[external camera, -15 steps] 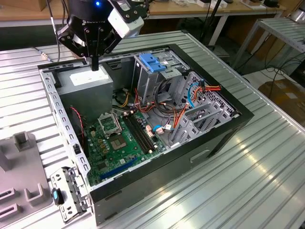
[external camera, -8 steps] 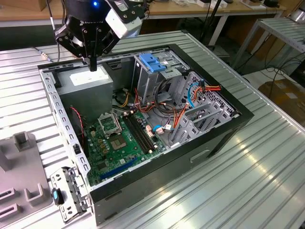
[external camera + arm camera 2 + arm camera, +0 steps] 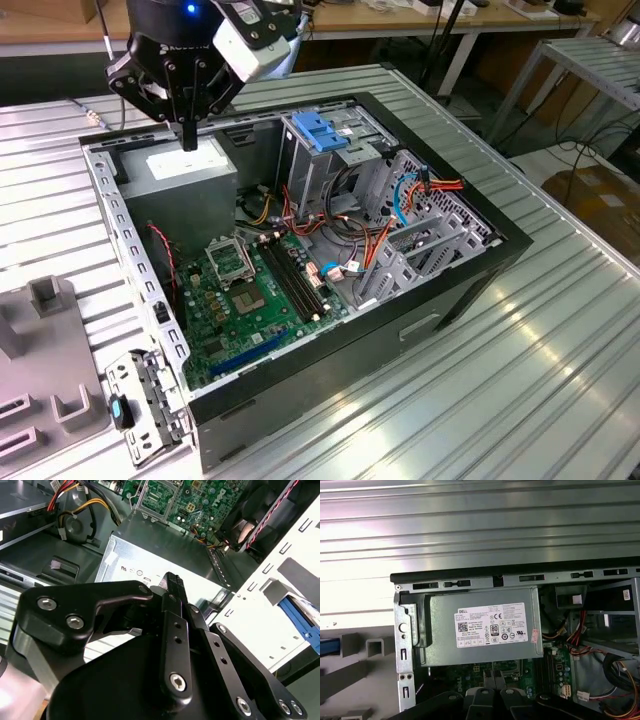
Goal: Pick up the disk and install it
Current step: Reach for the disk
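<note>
1. While the ribbed metal bench [image 3: 520, 380] carries everything, the open computer case [image 3: 380, 340] lies on its side on it, its inside facing up.
2. Beside the case's perforated rear wall [image 3: 130, 250], a grey fixture [image 3: 40, 340] with raised blocks sits on the bench toward the exterior view's left.
3. Inside the case, a green motherboard [image 3: 240, 300] covers the floor. A grey power supply [image 3: 190, 175] fills the corner against the rear wall.
4. A tall grey drive cage [image 3: 310, 170] with a blue plastic top stands at the far side of the case from the rear wall, with red and orange cables next to it.
5. The black pincer [image 3: 188, 140] hangs point-down just over the power supply's top. Its fingers are pressed together and grip nothing, which the second wrist view [image 3: 172, 580] also shows.
6. The disk [image 3: 329, 646] lies outside the case on the fixture, across the rear wall from the pincer and well apart from it. Both wrist views [image 3: 300, 617] show just a blue strip of its carrier frame.
7. That blue strip runs crosswise to the rear wall. The disk's full long axis and its label face cannot be made out.
8. A white sticker [image 3: 492, 625] on the power supply carries black print, barcodes and small round marks. A narrow pale tag sits at one corner of the sticker.
</note>
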Controlling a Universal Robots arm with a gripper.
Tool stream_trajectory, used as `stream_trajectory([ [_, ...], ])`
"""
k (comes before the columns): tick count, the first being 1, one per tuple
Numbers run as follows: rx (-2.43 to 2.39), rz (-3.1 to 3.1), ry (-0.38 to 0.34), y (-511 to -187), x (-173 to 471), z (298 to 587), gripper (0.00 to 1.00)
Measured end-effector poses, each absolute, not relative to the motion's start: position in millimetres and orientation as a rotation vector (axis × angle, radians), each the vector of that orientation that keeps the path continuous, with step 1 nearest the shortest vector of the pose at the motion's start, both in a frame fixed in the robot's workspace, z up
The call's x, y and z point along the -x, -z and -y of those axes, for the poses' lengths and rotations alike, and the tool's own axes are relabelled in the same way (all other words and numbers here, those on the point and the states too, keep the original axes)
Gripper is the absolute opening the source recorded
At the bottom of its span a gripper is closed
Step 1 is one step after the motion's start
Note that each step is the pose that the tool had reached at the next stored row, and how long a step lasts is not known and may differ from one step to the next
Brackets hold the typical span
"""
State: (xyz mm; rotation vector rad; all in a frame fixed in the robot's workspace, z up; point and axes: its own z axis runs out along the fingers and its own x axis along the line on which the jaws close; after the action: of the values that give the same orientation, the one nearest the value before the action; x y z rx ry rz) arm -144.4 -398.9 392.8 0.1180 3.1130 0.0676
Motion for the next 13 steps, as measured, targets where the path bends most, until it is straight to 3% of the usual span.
stream_trajectory([
  [13, -0.118, -3.113, -0.068, -392.5, 152.1, 398.9, 0.11],
])
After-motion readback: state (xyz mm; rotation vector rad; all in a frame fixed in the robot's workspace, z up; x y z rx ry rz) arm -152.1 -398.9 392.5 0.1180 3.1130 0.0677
